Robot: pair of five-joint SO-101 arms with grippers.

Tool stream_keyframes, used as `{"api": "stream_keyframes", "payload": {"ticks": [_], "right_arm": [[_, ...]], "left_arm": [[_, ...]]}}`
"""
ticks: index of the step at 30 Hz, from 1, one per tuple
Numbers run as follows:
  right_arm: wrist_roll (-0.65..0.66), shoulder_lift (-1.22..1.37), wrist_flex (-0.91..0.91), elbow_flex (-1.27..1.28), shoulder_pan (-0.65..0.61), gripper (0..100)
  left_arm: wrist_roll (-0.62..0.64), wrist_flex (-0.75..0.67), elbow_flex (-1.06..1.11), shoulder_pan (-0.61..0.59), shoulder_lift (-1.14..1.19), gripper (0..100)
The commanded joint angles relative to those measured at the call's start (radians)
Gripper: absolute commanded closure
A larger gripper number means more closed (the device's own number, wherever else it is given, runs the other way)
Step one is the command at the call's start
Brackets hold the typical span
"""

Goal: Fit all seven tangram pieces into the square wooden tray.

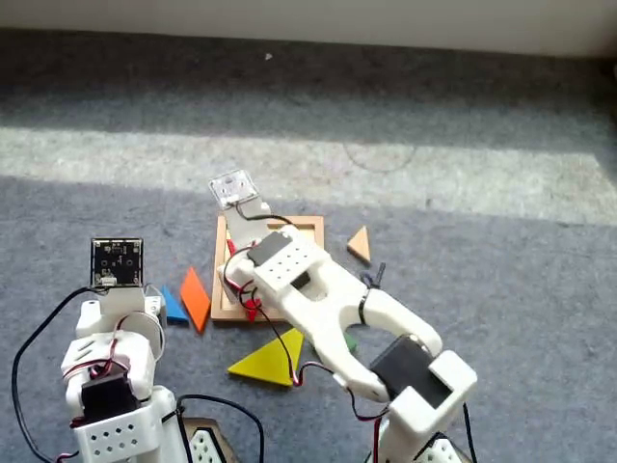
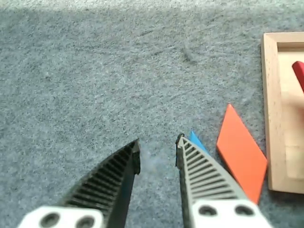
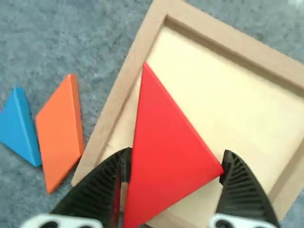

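one tray [image 1: 289,221], six tangram pieces [image 1: 265,362], two arms [image 1: 328,299]

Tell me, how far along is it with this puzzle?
Barely started. No piece looks settled in the tray. In hand: the right hand grips the red triangle over it. Left on the carpet: orange piece, blue triangle, yellow triangle and tan triangle, at least.

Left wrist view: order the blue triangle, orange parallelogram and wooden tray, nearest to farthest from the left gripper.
1. Blue triangle, peeking out right beside the left gripper.
2. Orange parallelogram, just beyond the blue piece.
3. Wooden tray, past the orange piece.
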Motion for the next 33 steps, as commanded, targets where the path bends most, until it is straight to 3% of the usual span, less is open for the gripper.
{"api": "stream_keyframes", "payload": {"ticks": [1, 9, 17, 23, 29, 33], "right_arm": [[-0.16, 0.039, -0.021, -0.142, 0.002, 80.3], [-0.359, 0.116, -0.021, -0.203, 0.001, 80.3], [-0.37, 0.186, -0.019, -0.249, -0.022, 80.3], [-0.364, 0.193, 0.13, -0.326, -0.067, 79.4], [-0.368, 0.193, 0.236, -0.386, -0.068, 63.6], [-0.368, 0.193, 0.232, -0.389, -0.068, 62.3]], "left_arm": [[-0.009, -0.02, -0.002, -0.008, -0.012, 85], [-0.009, -0.02, -0.002, -0.008, -0.012, 85], [-0.009, -0.02, -0.002, -0.008, -0.012, 85], [-0.009, -0.02, -0.002, -0.008, -0.012, 85], [-0.009, -0.02, -0.002, -0.008, -0.012, 85], [-0.009, -0.02, -0.002, -0.008, -0.012, 85]]}}
